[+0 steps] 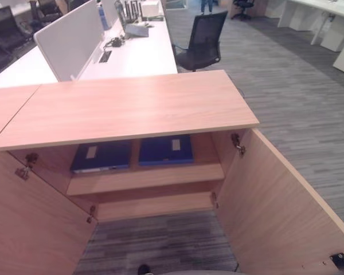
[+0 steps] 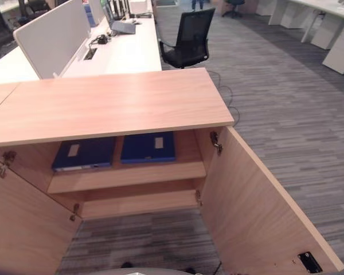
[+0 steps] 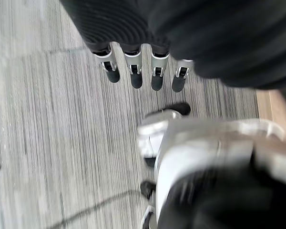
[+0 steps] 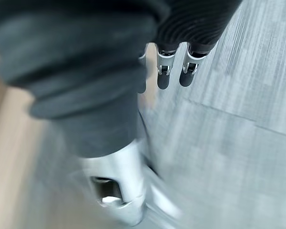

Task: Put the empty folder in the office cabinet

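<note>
Folders: two blue folders (image 1: 132,153) lie flat on the upper shelf (image 1: 146,176) of the office cabinet (image 1: 126,106); doors swung wide for access
Hands: my left hand (image 3: 143,71) and right hand (image 4: 174,71) hang relaxed over the carpet (image 1: 309,103); holding nothing

The office cabinet (image 1: 126,106) was low, of light wood, and both its doors stood wide open. Two dark blue folders lay flat on its upper shelf (image 1: 146,176), side by side and slightly apart. The left folder (image 1: 101,156) had a pale label on its cover, and the right folder (image 1: 166,149) had one too. Both lay under the cabinet's top board.
</note>
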Available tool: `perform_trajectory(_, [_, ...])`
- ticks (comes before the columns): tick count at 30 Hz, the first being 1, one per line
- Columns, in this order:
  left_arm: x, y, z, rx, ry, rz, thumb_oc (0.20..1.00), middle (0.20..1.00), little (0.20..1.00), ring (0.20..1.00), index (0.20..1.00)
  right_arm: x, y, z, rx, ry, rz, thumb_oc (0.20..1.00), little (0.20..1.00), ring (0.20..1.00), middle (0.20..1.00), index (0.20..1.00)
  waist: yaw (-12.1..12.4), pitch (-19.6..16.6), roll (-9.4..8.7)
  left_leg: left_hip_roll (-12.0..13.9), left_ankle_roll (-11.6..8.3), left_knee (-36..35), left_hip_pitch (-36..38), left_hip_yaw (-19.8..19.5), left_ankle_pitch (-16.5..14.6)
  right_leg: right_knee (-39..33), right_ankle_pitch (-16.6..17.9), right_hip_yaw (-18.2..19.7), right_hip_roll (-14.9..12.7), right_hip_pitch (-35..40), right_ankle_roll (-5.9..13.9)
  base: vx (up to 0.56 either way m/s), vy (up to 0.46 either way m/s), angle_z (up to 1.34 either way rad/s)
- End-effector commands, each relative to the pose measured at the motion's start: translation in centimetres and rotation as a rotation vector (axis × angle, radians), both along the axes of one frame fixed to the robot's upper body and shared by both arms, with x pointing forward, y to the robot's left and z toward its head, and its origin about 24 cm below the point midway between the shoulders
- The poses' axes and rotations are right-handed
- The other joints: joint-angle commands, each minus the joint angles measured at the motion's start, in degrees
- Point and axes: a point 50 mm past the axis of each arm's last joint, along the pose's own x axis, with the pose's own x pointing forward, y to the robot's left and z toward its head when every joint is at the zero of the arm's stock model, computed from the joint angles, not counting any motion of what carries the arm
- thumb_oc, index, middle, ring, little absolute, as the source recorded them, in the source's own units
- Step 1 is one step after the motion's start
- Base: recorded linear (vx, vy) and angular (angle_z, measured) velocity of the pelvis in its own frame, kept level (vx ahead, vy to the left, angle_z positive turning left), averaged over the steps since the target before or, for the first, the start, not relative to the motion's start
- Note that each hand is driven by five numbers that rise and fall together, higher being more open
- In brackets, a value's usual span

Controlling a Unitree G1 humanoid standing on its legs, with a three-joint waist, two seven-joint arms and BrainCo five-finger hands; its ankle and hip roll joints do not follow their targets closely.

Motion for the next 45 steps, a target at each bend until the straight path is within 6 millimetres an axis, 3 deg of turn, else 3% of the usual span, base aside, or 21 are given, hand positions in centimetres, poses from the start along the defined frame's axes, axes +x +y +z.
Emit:
perform_trajectory(1, [2.0, -0.3, 0.1, 0.014, -0.076, 0.055, 1.000, 1.000, 1.000, 1.000, 1.000, 1.8, 0.5, 0.4, 0.013, -0.115, -0.134, 1.000, 1.000, 1.000, 1.000, 1.000, -0.15, 3.17, -5.12, -6.38, 5.20, 3.46, 1.91, -8.61, -9.63, -12.92, 4.37, 0.48, -2.98, 6.97, 7.96, -0.07, 0.113, -0.44])
perform_trajectory(3, [1.9, -1.0, -0.1, -0.008, -0.070, 0.042, 1.000, 1.000, 1.000, 1.000, 1.000, 0.5, -0.7, 0.3, -0.015, -0.085, -0.185, 1.000, 1.000, 1.000, 1.000, 1.000, -0.89, 2.52, -3.94, -7.54, 5.62, -1.12, 5.08, -8.08, -10.03, -12.92, 4.95, 0.93, -2.94, 7.13, 8.61, 0.00, 0.231, -0.13])
perform_trajectory(5, [1.0, -0.7, -0.1, 0.015, -0.022, -0.011, 1.000, 1.000, 1.000, 1.000, 1.000, -2.6, -2.6, 0.3, -0.057, -0.015, -0.273, 1.000, 1.000, 1.000, 1.000, 1.000, -3.21, -0.30, -3.16, -10.14, 5.90, -9.41, 9.33, -5.72, -8.55, -12.92, 6.93, 1.70, -4.83, 5.97, 9.87, 0.01, 0.365, 0.05])
perform_trajectory(9, [1.6, 0.4, 0.2, 0.040, -0.033, 0.012, 1.000, 1.000, 1.000, 1.000, 1.000, -4.3, -3.2, 0.2, -0.072, 0.036, -0.314, 1.000, 1.000, 1.000, 1.000, 1.000, -4.05, -0.60, -3.44, -11.88, 6.75, -9.42, 9.80, -4.71, -9.59, -12.92, 8.47, 2.78, -6.19, 5.23, 10.75, -0.04, 0.195, -0.25])
perform_trajectory(12, [1.4, 0.7, 0.2, 0.053, -0.024, 0.007, 1.000, 1.000, 1.000, 1.000, 1.000, -4.6, -3.3, 0.2, -0.073, 0.039, -0.335, 1.000, 1.000, 1.000, 1.000, 1.000, -4.27, -0.53, -3.65, -12.64, 7.32, -9.42, 9.81, -4.16, -9.82, -12.92, 9.24, 3.52, -6.81, 4.62, 11.20, -0.05, 0.139, -0.31])
perform_trajectory(14, [1.4, 1.4, 0.4, 0.074, -0.019, 0.015, 1.000, 1.000, 1.000, 1.000, 1.000, -4.5, -3.6, 0.4, -0.075, 0.030, -0.372, 1.000, 1.000, 1.000, 1.000, 1.000, -5.08, 0.27, -3.96, -14.58, 8.71, -9.42, 9.63, -2.75, -10.41, -12.92, 11.99, 5.43, -8.21, 2.42, 12.26, -0.15, 0.283, -0.46])
perform_trajectory(19, [2.2, 1.8, 0.6, 0.083, -0.044, 0.020, 1.000, 1.000, 1.000, 1.000, 1.000, -4.5, -4.0, 0.5, -0.080, 0.038, -0.382, 1.000, 1.000, 1.000, 1.000, 1.000, -5.87, 1.43, -4.61, -16.55, 10.01, -9.42, 9.76, -0.75, -11.05, -12.92, 14.98, 6.73, -10.07, 0.26, 13.84, -0.09, 0.154, -0.28])
perform_trajectory(23, [3.0, 2.2, 0.8, 0.096, -0.054, -0.015, 1.000, 1.000, 1.000, 1.000, 1.000, -4.4, -3.9, 0.5, -0.080, 0.043, -0.361, 1.000, 1.000, 1.000, 1.000, 1.000, -6.66, 2.65, -5.41, -18.28, 10.93, -9.42, 9.83, 1.36, -11.49, -12.92, 17.22, 6.80, -11.98, -1.66, 15.33, -0.11, 0.162, -0.26])
perform_trajectory(25, [3.5, 3.0, 1.1, 0.123, -0.063, -0.030, 1.000, 1.000, 1.000, 1.000, 1.000, -4.3, -4.1, 0.6, -0.080, 0.024, -0.369, 1.000, 1.000, 1.000, 1.000, 1.000, -7.14, 4.37, -5.72, -18.63, 11.30, -9.42, 9.98, 2.76, -11.36, -12.30, 19.08, 4.97, -13.13, -2.86, 16.14, -0.18, 0.118, -0.23])
perform_trajectory(28, [4.2, 3.5, 1.3, 0.143, -0.079, -0.039, 1.000, 1.000, 1.000, 1.000, 1.000, -4.0, -4.0, 0.6, -0.078, -0.004, -0.382, 1.000, 1.000, 1.000, 1.000, 1.000, -6.98, 5.50, -4.55, -17.50, 11.09, -9.42, 10.41, 3.34, -11.95, -9.65, 15.78, 1.70, -13.59, -2.26, 15.99, -0.09, 0.077, -0.58])
perform_trajectory(29, [4.3, 3.9, 1.5, 0.151, -0.076, -0.041, 1.000, 1.000, 1.000, 1.000, 1.000, -4.5, -4.4, 0.7, -0.090, -0.006, -0.402, 1.000, 1.000, 1.000, 1.000, 1.000, -6.79, 6.01, -3.56, -16.52, 11.16, -9.42, 9.82, 4.81, -11.20, -4.19, 12.02, -2.43, -15.62, -0.94, 14.72, -0.15, 0.064, -0.99])
perform_trajectory(30, [4.2, 4.0, 1.5, 0.152, -0.071, -0.039, 1.000, 1.000, 1.000, 1.000, 1.000, -4.8, -4.5, 0.7, -0.090, -0.002, -0.406, 1.000, 1.000, 1.000, 1.000, 1.000, -6.77, 5.96, -3.28, -16.11, 11.17, -9.42, 9.66, 5.33, -11.10, -2.12, 10.72, -3.03, -16.27, -0.20, 13.97, -0.18, 0.071, -0.80])
perform_trajectory(34, [3.3, 4.6, 1.6, 0.158, -0.049, -0.017, 1.000, 1.000, 1.000, 1.000, 1.000, -6.4, -5.3, 0.9, -0.111, 0.017, -0.451, 1.000, 1.000, 1.000, 1.000, 1.000, -6.81, 4.70, -2.96, -15.42, 11.74, -9.42, 9.05, 6.77, -11.07, 5.58, 8.25, -0.15, -19.41, 1.56, 13.25, -0.06, 0.003, -0.53])
perform_trajectory(37, [2.8, 4.6, 1.5, 0.158, -0.041, -0.010, 1.000, 1.000, 1.000, 1.000, 1.000, -6.7, -5.5, 0.9, -0.115, 0.019, -0.460, 1.000, 1.000, 1.000, 1.000, 1.000, -6.68, 3.49, -3.66, -15.74, 11.71, -9.42, 8.73, 7.24, -11.02, 3.17, 7.32, 0.43, -18.98, 3.95, 13.51, 0.00, -0.086, -0.44])
perform_trajectory(39, [2.2, 4.5, 1.4, 0.154, -0.031, 0.008, 1.000, 1.000, 1.000, 1.000, 1.000, -6.6, -5.4, 0.9, -0.120, 0.012, -0.464, 1.000, 1.000, 1.000, 1.000, 1.000, -6.01, 2.02, -5.71, -15.77, 11.06, -9.42, 8.18, 7.87, -10.17, -4.50, 6.04, 0.84, -14.93, 8.05, 14.04, -0.01, -0.258, -0.29])
perform_trajectory(42, [1.8, 4.1, 1.3, 0.148, -0.027, 0.039, 1.000, 1.000, 1.000, 1.000, 1.000, -6.6, -5.4, 0.9, -0.119, 0.007, -0.482, 1.000, 1.000, 1.000, 1.000, 1.000, -5.96, 1.60, -5.92, -14.63, 10.36, -9.42, 8.39, 8.47, -9.39, -7.95, 6.19, 1.66, -12.39, 8.61, 13.80, 0.00, -0.234, -0.31])
perform_trajectory(43, [1.7, 3.6, 1.1, 0.136, -0.029, 0.046, 1.000, 1.000, 1.000, 1.000, 1.000, -5.9, -5.2, 0.9, -0.115, -0.026, -0.471, 1.000, 1.000, 1.000, 1.000, 1.000, -6.43, 1.16, -6.14, -13.28, 9.49, -9.42, 8.95, 8.56, -8.84, -9.70, 5.53, 2.82, -10.06, 9.15, 12.85, 0.02, -0.200, -0.27])
perform_trajectory(45, [1.7, 3.5, 1.0, 0.133, -0.031, 0.043, 1.000, 1.000, 1.000, 1.000, 1.000, -4.9, -5.3, 1.1, -0.115, -0.067, -0.446, 1.000, 1.000, 1.000, 1.000, 1.000, -6.76, 1.14, -6.40, -12.05, 8.71, -9.27, 9.01, 8.45, -8.15, -10.24, 4.90, 3.13, -8.75, 9.30, 12.24, -0.01, -0.291, -0.24])
